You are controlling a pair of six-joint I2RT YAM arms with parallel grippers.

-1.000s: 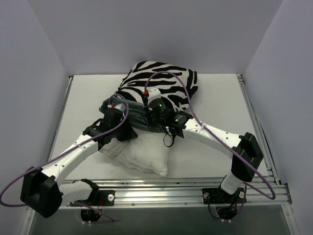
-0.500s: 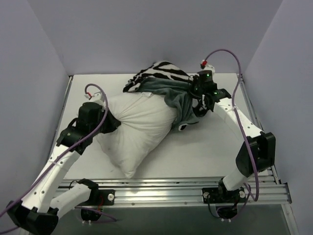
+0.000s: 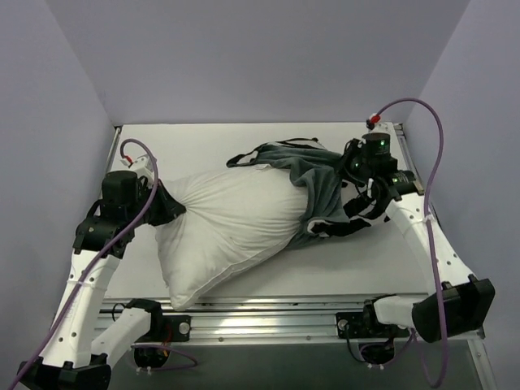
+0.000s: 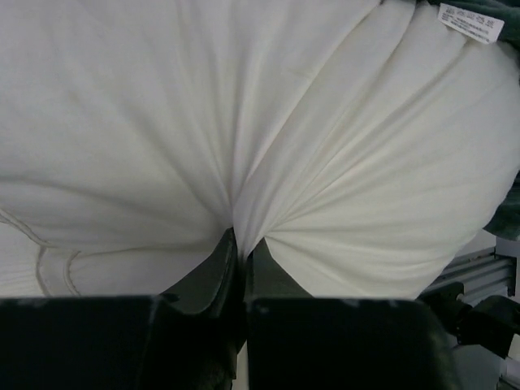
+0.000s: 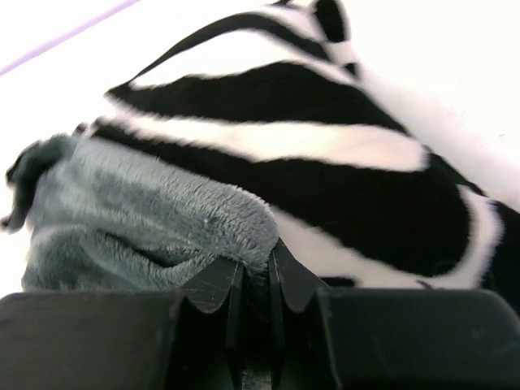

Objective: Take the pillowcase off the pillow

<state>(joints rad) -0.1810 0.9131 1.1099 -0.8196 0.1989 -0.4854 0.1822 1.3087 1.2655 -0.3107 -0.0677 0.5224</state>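
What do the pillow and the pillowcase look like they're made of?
The pillow: smooth matte white woven cloth, probably cotton or polyester, creasing finely where pinched. The pillowcase: soft plush, likely velvety synthetic; fuzzy grey-green nap on one face, zebra print on the other.

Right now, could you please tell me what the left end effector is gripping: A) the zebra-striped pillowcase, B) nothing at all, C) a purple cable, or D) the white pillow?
D: the left wrist view shows the left end effector shut on a bunched fold of the pillow, while the pillowcase is pinched by the right end effector.
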